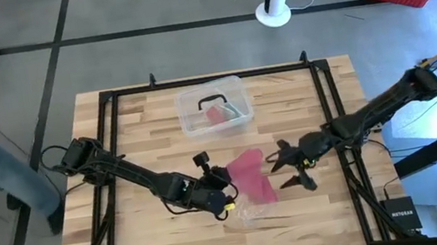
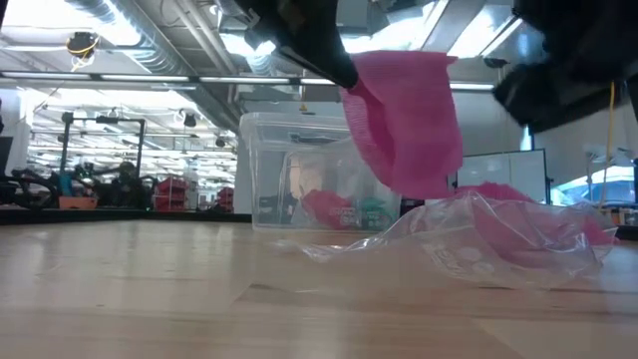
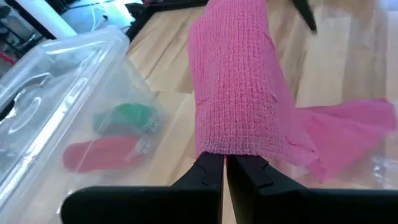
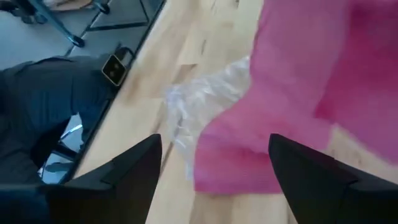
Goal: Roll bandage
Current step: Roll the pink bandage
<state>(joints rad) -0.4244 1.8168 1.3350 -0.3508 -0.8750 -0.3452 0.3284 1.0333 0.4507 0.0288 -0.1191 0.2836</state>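
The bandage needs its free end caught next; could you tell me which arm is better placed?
Right, probably. The left gripper already pinches the bandage, while the right gripper is open beside its loose end.

My wooden table [image 1: 131, 180] and what lies on it

Toward the far edge sits a clear plastic box [image 1: 213, 106] holding pink and green contents. Nearer my side, a crumpled clear wrapper [image 1: 249, 213] lies on the planks, with the lower end of the pink bandage [image 1: 252, 177] draped down onto the wood just beside and partly over it.
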